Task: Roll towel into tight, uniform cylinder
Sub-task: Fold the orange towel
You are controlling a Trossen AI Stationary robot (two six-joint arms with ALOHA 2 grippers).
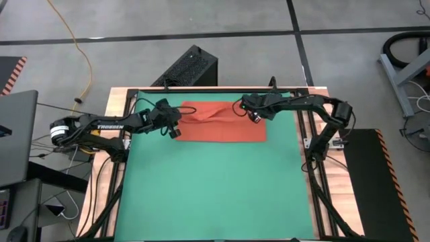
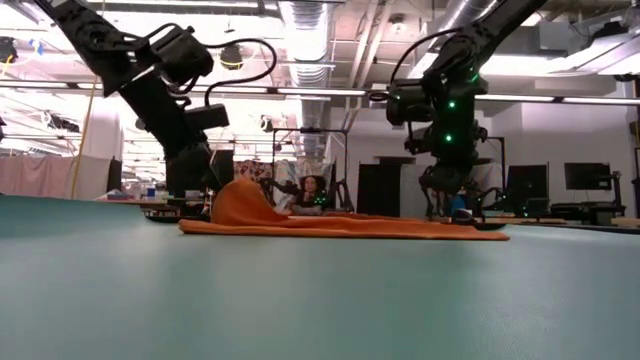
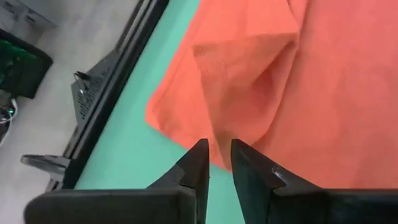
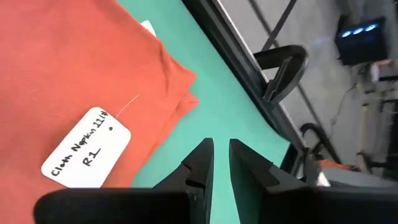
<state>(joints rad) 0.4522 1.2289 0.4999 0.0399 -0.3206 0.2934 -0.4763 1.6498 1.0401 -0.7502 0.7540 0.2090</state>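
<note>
The orange-red towel (image 1: 225, 124) lies spread on the far part of the green mat (image 1: 215, 195). A raised fold (image 2: 240, 205) stands up near its far left, and the rest lies flat. A white handwritten tag (image 4: 87, 149) rests on the towel near its right edge. My left gripper (image 3: 219, 152) stands at the towel's left edge (image 3: 180, 134). Its fingers are a little apart and hold nothing. My right gripper (image 4: 221, 149) stands over bare mat just off the towel's right corner (image 4: 183, 84), also slightly open with nothing between its fingers.
A black frame rail (image 4: 249, 68) runs along the mat's right side and another (image 3: 118, 81) along its left. A black box (image 1: 191, 67) stands beyond the far edge. The near part of the mat (image 2: 320, 300) is bare.
</note>
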